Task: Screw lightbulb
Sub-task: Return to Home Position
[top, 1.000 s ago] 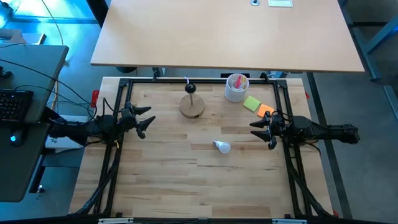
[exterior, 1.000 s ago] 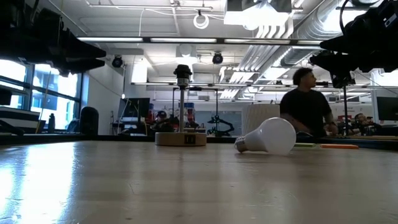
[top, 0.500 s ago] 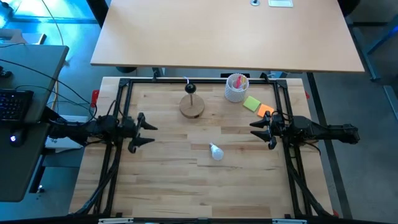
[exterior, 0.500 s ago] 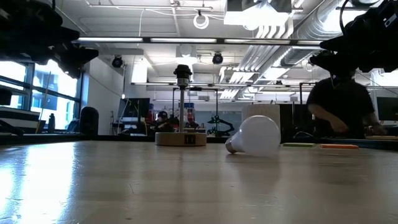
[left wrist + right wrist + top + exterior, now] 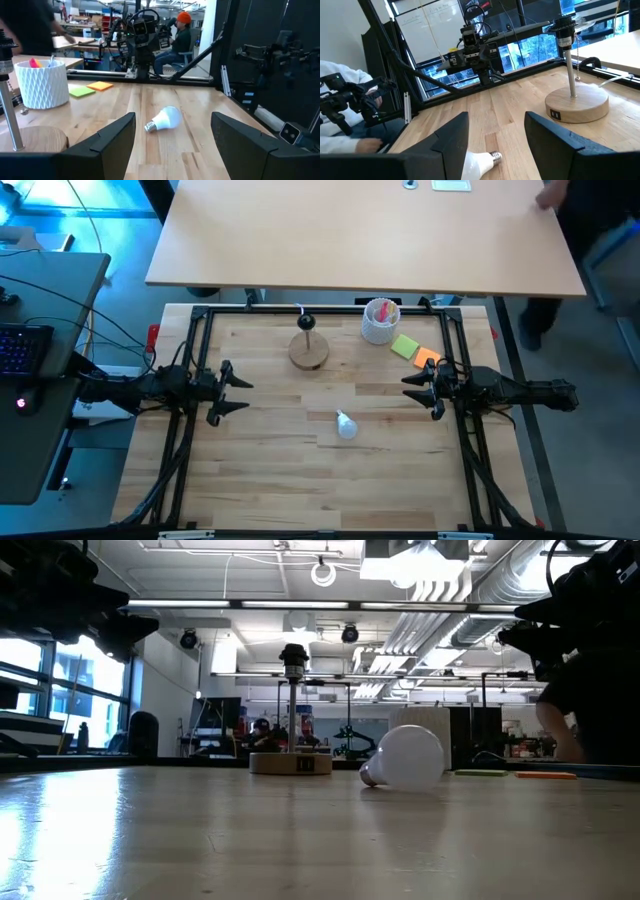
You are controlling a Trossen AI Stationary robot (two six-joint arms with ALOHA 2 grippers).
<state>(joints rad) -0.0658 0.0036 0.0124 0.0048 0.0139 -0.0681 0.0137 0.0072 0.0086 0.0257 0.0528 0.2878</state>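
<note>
The lightbulb (image 5: 346, 425) lies on its side on the bare wood of the desk (image 5: 260, 470), held by nothing, its silvery screw base turned roughly toward the lamp stand (image 5: 309, 352). It rests between the two grippers, apart from both and nearer the right gripper (image 5: 406, 387) than the left gripper (image 5: 246, 395). From the left wrist camera the lightbulb (image 5: 165, 118) shows out ahead of the left gripper, framed by the gap between its fingers (image 5: 116, 137); from the right wrist camera it (image 5: 479, 162) sits close in front of the right gripper. Both grippers hang at the desk's side rails, facing each other across the wood, each with its fingers spread apart and empty. The lamp stand, a wooden disc with a thin post and a black socket (image 5: 306, 322) on top, stands beyond the lightbulb, well clear of either gripper, and the socket is empty. Just beside the right gripper lie an orange note (image 5: 427, 359) and a green note (image 5: 404, 346), with a white ribbed cup (image 5: 380, 321) past them. A person in dark clothes (image 5: 590, 240) stands beyond the desk on the right gripper's side.
</note>
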